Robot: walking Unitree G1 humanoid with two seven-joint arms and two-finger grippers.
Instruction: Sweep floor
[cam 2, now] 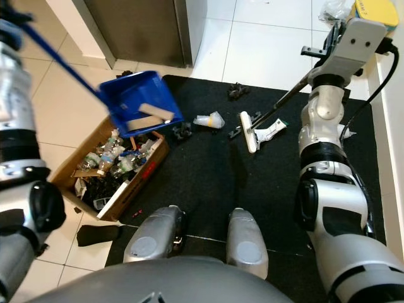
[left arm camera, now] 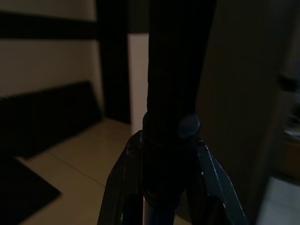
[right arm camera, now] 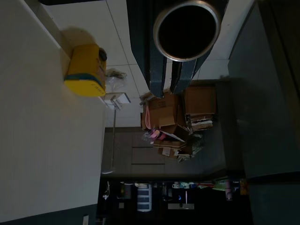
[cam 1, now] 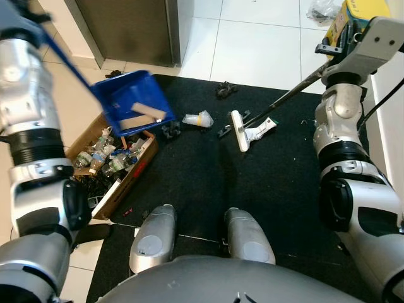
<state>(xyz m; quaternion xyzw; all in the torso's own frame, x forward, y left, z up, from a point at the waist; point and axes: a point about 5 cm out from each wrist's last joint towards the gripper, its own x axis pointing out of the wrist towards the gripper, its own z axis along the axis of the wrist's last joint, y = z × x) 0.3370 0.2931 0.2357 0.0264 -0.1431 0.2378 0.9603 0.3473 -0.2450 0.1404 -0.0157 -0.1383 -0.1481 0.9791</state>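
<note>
My left fingers [left arm camera: 164,187] grip the dustpan [cam 1: 131,101] handle, pan tilted over the box [cam 1: 120,165]. My right fingers [right arm camera: 174,70] clasp the broom [cam 1: 243,129] pole; its head lies on the mat [cam 1: 252,189], right of the pan.

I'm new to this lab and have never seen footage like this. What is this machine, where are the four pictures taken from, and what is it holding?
It is a humanoid robot sweeping a floor. The two bright pictures come from cameras in its head, looking down past its knees. The two dark ones come from its wrists. Its left gripper holds the handle of a blue dustpan, tilted above a cardboard box of rubbish. Its right gripper holds the broom, whose white head rests on a black mat. A crumpled wrapper and dark scraps remain on the mat.
</note>
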